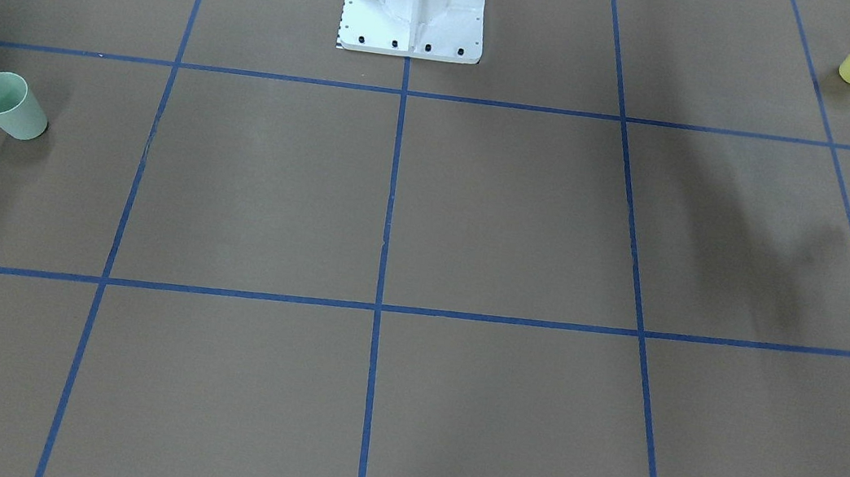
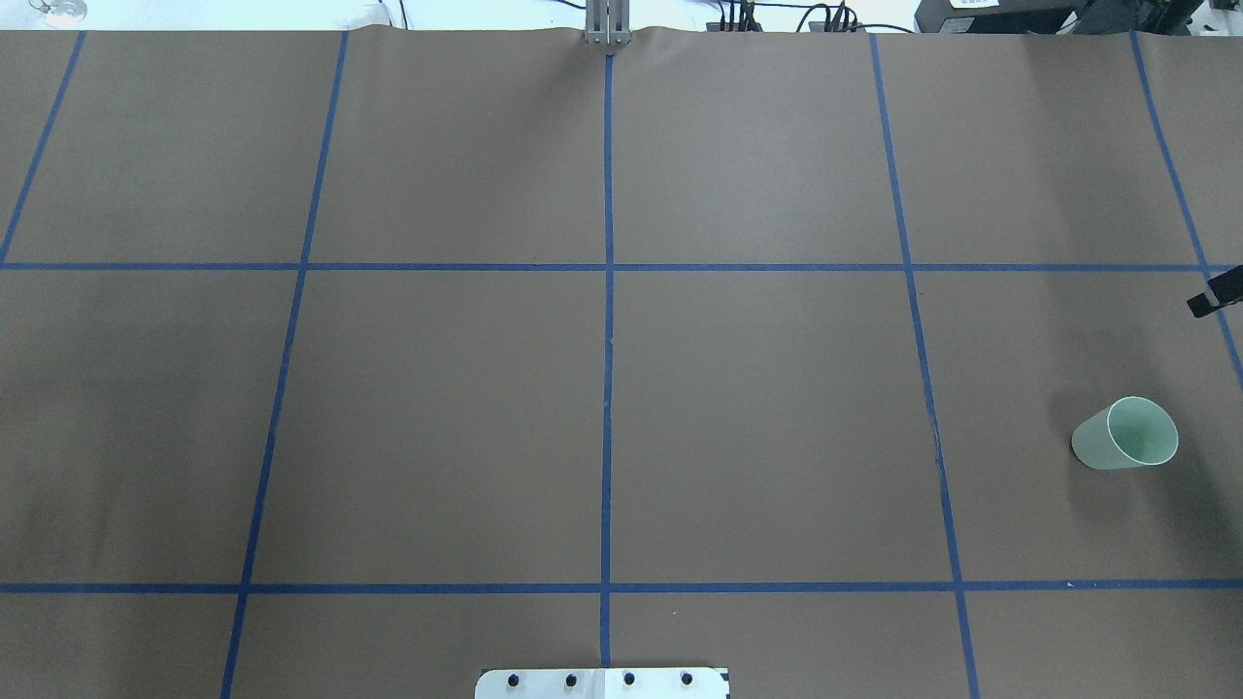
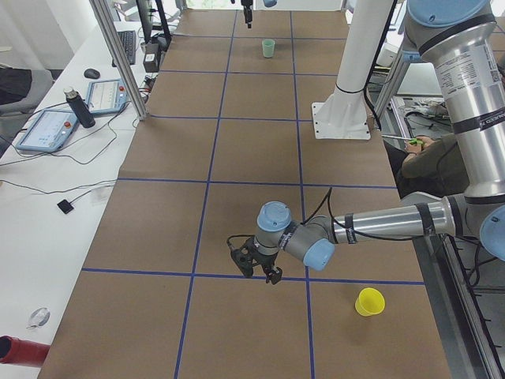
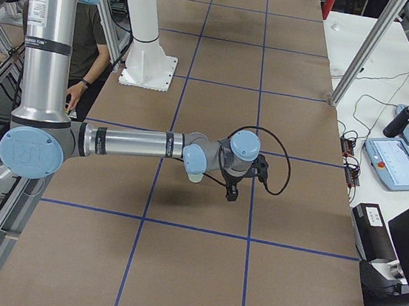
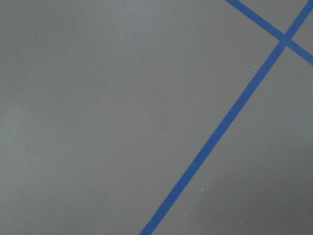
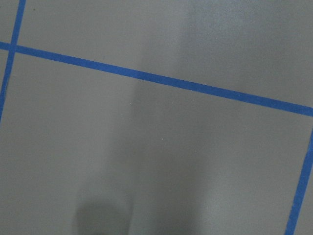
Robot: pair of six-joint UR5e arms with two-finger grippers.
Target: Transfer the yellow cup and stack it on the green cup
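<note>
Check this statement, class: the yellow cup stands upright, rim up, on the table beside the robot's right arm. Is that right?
No. The yellow cup stands upright, rim up, on the table, but beside the robot's left arm, not its right. The exterior left view shows it by the near, large arm.

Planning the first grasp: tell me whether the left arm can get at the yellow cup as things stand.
Probably yes. The yellow cup stands upright on the table, close to the left arm's claw, with nothing between them.
</note>
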